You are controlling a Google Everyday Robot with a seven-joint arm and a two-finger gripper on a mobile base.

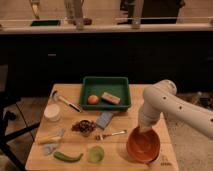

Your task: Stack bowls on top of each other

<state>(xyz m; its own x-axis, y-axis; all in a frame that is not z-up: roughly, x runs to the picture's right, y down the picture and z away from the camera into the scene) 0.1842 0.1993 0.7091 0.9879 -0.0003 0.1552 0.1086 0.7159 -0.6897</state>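
Observation:
The glossy orange bowl (143,145) is held up by my gripper over the front right corner of the wooden table (65,127), tipped slightly toward the camera. A thin dark edge (159,150) shows along its right side; I cannot tell whether this is the dark bowl underneath. No dark bowl shows anywhere else. My gripper (142,130) points down at the orange bowl's far rim, at the end of the white arm (165,102) that comes in from the right. The wrist hides where it meets the rim.
A green tray (86,86) at the back holds an orange fruit (93,99) and a tan block (111,97). A white tub (51,112), pale-green cup (96,153), green vegetable (67,157), spoon (111,134), blue packet (104,120) and dark snack pile (83,126) lie to the left.

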